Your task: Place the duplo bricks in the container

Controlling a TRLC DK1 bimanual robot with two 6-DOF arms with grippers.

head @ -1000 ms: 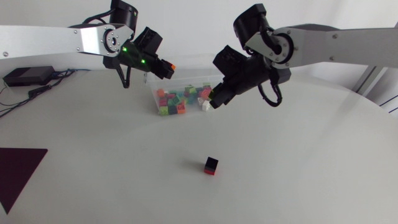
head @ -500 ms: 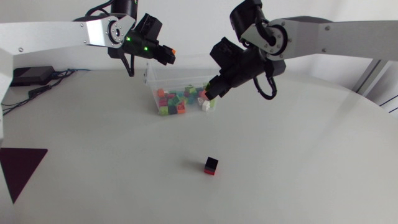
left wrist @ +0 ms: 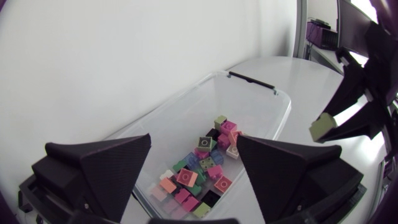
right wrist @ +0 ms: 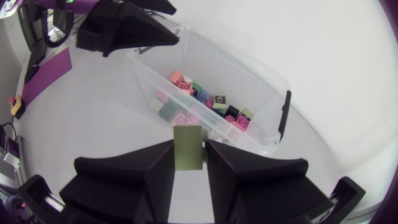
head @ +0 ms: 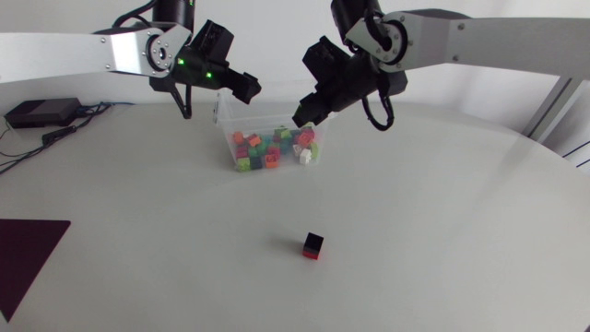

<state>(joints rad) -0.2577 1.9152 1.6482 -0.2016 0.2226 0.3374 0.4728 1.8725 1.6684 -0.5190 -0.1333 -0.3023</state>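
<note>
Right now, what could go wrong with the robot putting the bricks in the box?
1. The right pincer grips an olive-green brick near the rim of the clear container. If it lets go too soon, the brick might land outside.
2. The open left pincer hangs over the same container, close by, so the two arms could bump.
3. The black-and-red brick sits alone on the table, far from the container, and could get missed.

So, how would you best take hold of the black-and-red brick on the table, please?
Probably from straight above, closing on two opposite side faces of the black-and-red brick: it stands upright and alone on the table, with all its sides free.
</note>
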